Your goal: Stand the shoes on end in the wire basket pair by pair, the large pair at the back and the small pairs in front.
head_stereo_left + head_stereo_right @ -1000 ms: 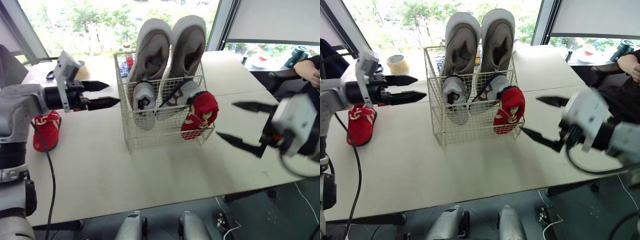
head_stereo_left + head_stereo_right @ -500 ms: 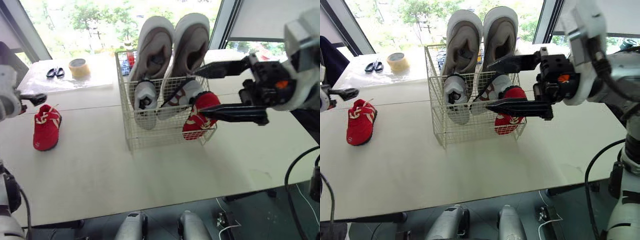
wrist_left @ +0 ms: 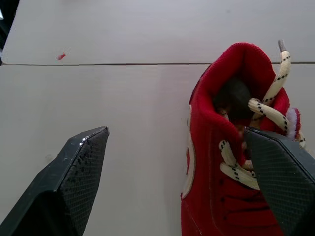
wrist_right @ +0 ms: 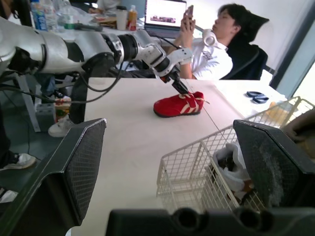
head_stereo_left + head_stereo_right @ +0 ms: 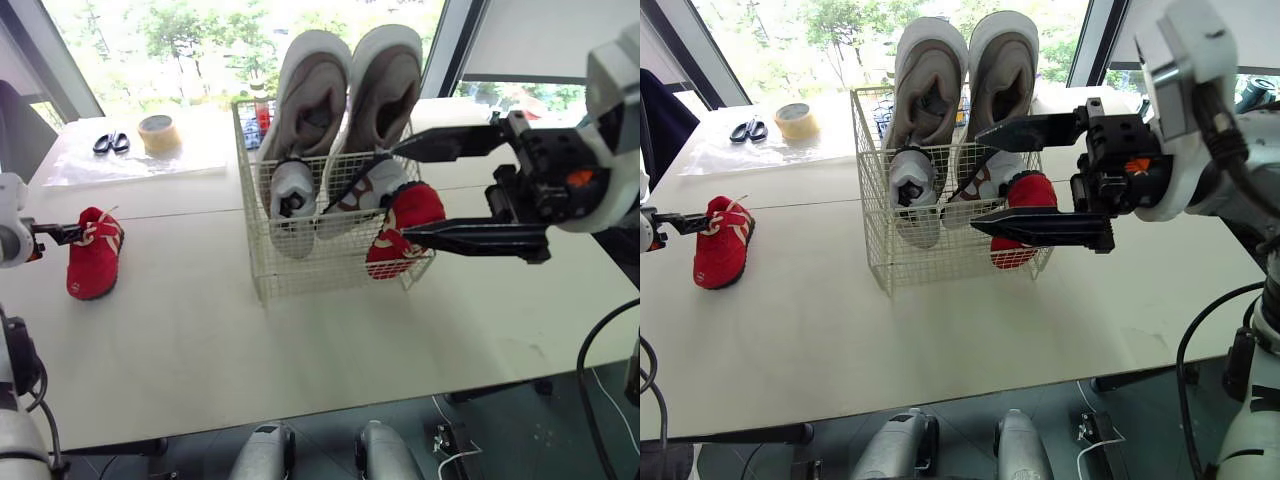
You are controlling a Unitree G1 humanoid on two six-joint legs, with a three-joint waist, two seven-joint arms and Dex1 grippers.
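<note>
Left fingers (image 3: 78, 167) are sitting wide at the loose red shoe (image 5: 95, 255), 9 o'clock of the basket (image 5: 300, 275), probably for a grab; right fingers (image 5: 480, 238) are hovering wide.

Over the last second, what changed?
The left gripper swung away from the basket out to the loose red shoe, its fingers open at the shoe's collar, not closed on it. The right gripper rose from low on the right to the basket's right front, fingers open by the red shoe there. Nothing gripped or released. Shoes and basket stayed put.
</note>
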